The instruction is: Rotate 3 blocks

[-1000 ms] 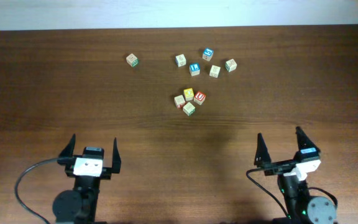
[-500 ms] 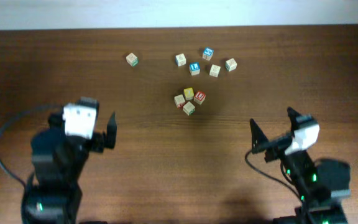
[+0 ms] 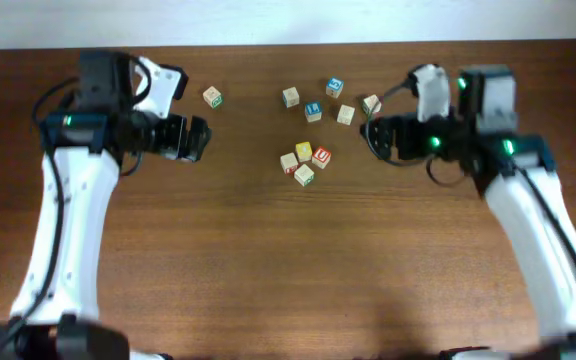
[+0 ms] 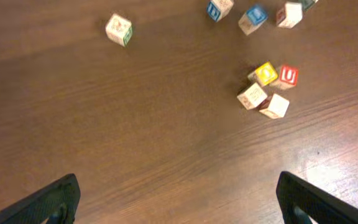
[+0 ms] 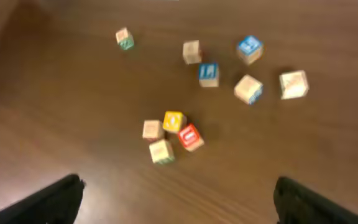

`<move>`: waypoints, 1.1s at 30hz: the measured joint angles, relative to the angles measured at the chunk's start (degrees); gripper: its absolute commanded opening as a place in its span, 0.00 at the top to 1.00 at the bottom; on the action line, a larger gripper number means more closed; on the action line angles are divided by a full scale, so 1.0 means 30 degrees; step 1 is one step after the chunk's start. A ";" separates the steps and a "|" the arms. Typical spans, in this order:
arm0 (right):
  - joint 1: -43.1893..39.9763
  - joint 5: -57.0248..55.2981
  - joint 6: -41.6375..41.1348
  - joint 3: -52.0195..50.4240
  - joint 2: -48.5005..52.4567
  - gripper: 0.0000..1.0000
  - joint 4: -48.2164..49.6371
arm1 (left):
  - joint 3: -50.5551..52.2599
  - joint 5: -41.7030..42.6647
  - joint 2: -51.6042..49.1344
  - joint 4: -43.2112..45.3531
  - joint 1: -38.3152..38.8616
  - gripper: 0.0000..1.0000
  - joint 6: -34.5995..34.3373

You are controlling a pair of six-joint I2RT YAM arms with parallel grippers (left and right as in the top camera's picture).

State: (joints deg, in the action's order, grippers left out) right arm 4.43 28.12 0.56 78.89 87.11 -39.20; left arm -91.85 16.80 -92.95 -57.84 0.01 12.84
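Both claws are spread wide and empty. Mid-frame overhead, the red U block [image 3: 321,156], green block [image 3: 304,175] and tan block [image 3: 289,161] huddle beside a yellow cube [image 3: 304,150]. They lie frame-left and slightly below my right claw [image 3: 374,135], which I judge nearer than the left claw [image 3: 192,138].

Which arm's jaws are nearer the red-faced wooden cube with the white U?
Right. The right arm has its jaws just right of the red-faced wooden cube; the left arm has its jaws much farther off to the left.
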 measured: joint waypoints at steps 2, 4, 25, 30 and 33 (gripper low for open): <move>-0.0007 0.0787 0.0044 0.1537 0.2025 0.02 -0.1129 | -0.0488 0.0087 -0.0940 -0.0182 0.0000 0.01 0.0000; 0.0000 0.1974 0.0058 0.2448 0.3963 0.02 -0.0845 | -0.0546 0.0131 -0.1698 -0.0262 0.0000 0.01 0.0000; 0.5646 -0.9908 -1.3464 0.2718 0.9165 0.38 0.2106 | -0.0583 0.0204 -0.2506 -0.0503 0.0000 0.01 0.0000; 0.5741 -1.0965 -1.4396 0.2747 0.9675 0.38 0.2681 | -0.0583 0.0204 -0.2506 -0.0510 0.0000 0.01 0.0000; 0.5741 -1.0710 -1.4797 0.2761 1.1132 0.39 0.3286 | -0.0583 0.0204 -0.2506 -0.0503 0.0000 0.01 0.0000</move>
State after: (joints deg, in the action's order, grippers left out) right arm 21.65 -4.01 -43.83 87.18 120.51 -29.34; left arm -93.60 17.41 -100.47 -59.35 0.01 12.84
